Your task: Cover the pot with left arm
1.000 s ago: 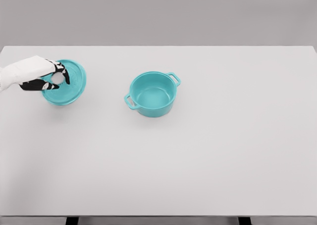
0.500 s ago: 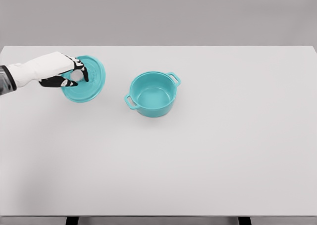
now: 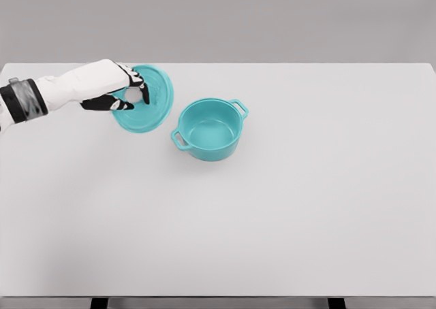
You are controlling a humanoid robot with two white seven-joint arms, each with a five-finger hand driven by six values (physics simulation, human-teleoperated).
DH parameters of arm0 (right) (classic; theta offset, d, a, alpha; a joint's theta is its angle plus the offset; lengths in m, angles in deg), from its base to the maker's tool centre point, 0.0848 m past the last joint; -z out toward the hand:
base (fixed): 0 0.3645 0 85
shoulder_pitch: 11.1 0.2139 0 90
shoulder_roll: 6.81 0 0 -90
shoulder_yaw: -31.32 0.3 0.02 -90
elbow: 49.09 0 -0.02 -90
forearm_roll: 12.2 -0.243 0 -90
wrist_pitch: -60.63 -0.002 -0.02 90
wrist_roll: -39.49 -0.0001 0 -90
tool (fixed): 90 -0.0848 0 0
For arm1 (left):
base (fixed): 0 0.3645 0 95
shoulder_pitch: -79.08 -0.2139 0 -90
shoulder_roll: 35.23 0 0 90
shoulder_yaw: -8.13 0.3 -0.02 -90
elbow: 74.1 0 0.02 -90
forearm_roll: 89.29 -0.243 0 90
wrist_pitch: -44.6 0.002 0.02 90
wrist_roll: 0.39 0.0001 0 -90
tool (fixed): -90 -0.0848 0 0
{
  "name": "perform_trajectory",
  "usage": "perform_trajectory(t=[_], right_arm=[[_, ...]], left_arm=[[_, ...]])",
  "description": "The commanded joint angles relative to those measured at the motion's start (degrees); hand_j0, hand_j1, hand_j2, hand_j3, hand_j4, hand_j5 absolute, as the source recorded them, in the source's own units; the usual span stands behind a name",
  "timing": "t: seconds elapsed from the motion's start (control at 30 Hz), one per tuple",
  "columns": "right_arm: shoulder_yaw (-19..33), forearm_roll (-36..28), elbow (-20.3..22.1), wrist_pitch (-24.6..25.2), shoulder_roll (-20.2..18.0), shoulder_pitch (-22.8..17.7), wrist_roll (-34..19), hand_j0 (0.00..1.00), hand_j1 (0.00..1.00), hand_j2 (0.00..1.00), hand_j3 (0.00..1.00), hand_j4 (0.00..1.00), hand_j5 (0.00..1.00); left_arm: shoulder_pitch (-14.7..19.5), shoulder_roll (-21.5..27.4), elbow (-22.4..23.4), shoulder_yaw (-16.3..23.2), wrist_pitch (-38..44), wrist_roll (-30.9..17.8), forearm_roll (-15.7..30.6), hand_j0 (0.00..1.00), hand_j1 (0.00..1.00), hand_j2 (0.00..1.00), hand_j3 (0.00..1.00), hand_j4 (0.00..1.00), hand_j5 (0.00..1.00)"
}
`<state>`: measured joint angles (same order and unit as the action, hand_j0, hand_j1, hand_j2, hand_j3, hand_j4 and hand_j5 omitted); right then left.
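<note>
left arm (image 3: 41, 94) reaches rightward, fingers (image 3: 139, 84) curled closed

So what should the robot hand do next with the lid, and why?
Probably carry the round teal lid further right, over the open teal two-handled pot. The left hand grips its white knob, but the lid sits left of the pot, not above it.

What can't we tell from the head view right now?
- Lid knob: mostly visible between the left hand's fingers and thumb, but the grip contact is unclear.
- Lid height: single head view, cannot tell how far it is above the table.
- Pot far outer wall and base: hidden by its own body.
- Right arm: out of frame.
- Left arm above the wrist: cut off by the left edge.
</note>
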<state>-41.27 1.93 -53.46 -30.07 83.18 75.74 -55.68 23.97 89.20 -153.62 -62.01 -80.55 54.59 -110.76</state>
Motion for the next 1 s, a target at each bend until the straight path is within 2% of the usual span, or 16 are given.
perform_trajectory(t=[0.0, 0.23, 0.47, 0.67, 0.97], right_arm=[[-0.01, 0.02, -0.02, 0.00, 0.01, 0.00, -0.01, 1.00, 1.00, 1.00, 1.00, 1.00, 1.00], [-0.01, 0.02, -0.02, 0.00, 0.01, 0.00, -0.01, 1.00, 1.00, 1.00, 1.00, 1.00, 1.00], [-0.01, 0.02, -0.02, 0.00, 0.01, 0.00, -0.01, 1.00, 1.00, 1.00, 1.00, 1.00, 1.00], [-0.01, 0.02, -0.02, 0.00, 0.01, 0.00, -0.01, 1.00, 1.00, 1.00, 1.00, 1.00, 1.00], [-0.01, 0.02, -0.02, 0.00, 0.01, 0.00, -0.01, 1.00, 1.00, 1.00, 1.00, 1.00, 1.00]], left_arm=[[0.18, -1.29, -0.02, 0.44, 0.15, 0.02, 0.20, 0.46, 0.46, 0.46, 0.46, 0.46, 0.46], [1.85, -3.84, 0.07, 2.73, 0.15, 0.02, 0.03, 0.45, 0.45, 0.45, 0.45, 0.45, 0.45], [2.11, -8.23, 0.07, 2.73, 0.15, 0.02, -0.41, 0.45, 0.45, 0.45, 0.45, 0.45, 0.45], [3.78, -9.73, 0.68, 6.33, 0.15, 0.02, -0.85, 0.45, 0.45, 0.45, 0.45, 0.45, 0.45], [4.22, -12.98, 5.08, 6.86, 0.15, 0.02, -3.84, 0.46, 0.46, 0.46, 0.46, 0.46, 0.46]])
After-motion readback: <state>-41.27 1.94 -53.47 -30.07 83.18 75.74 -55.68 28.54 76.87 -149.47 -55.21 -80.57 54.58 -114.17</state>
